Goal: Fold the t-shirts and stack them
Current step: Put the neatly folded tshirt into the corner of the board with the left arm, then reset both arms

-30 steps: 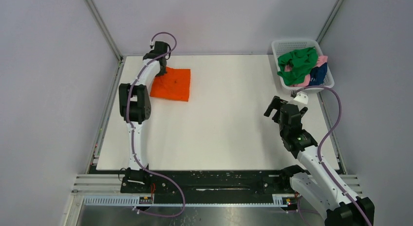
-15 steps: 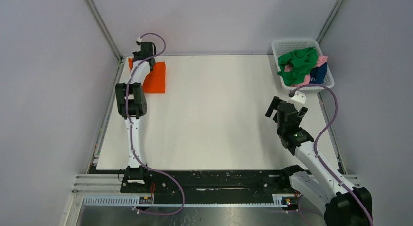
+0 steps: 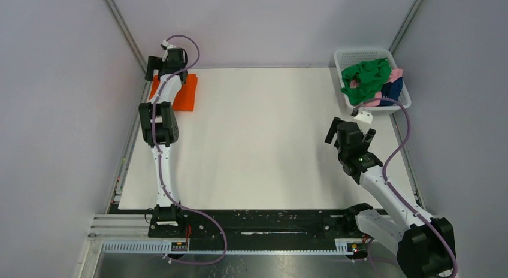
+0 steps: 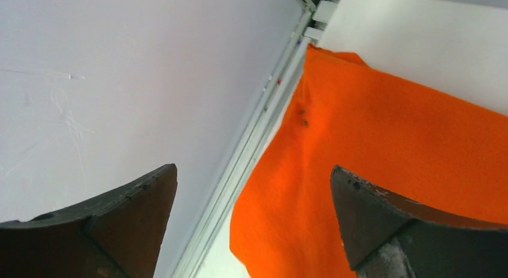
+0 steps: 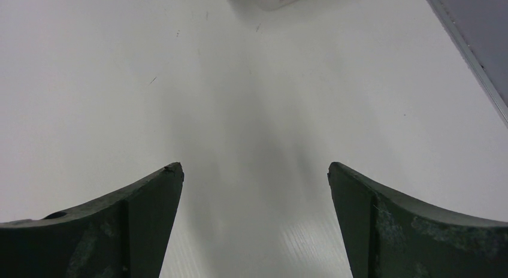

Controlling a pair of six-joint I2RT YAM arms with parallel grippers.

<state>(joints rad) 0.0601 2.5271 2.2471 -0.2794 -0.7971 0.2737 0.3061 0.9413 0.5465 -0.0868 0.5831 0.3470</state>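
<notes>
Orange t-shirt [image 3: 184, 93]: lies folded flat at the far-left corner of the table [image 3: 269, 140], its left edge against the frame rail.
Its axis: near-square, perhaps a little longer along 9-to-3. The left arm crosses its middle, so I cannot be sure.
Left gripper [image 3: 163, 63]: hovers over the shirt's far-left corner. In the wrist view its fingers are spread wide with nothing between them, and the orange cloth lies below toward 3 o'clock.
Other t-shirts: the green t-shirt [image 3: 366, 80] is heaped on top, with the pink t-shirt [image 3: 374, 100] and the navy t-shirt [image 3: 392, 89] under it. All are unfolded in the white basket [image 3: 359, 53] at the far-right corner.
Right gripper [image 3: 350, 129]: fingers parted wide and empty, above bare table.
Deciding relation: the basket lies at about 12 to 1 o'clock from the right gripper, near it and well apart from the left one.
Nearer arm: the right, by my reading, so the next shirt is probably its to fetch, with green the easiest to reach.
Stack spot: likely the orange shirt, at 9 o'clock across the table from the basket.
Brands, labels, writing: none readable. A small dark speck shows on the orange cloth in the left wrist view.
</notes>
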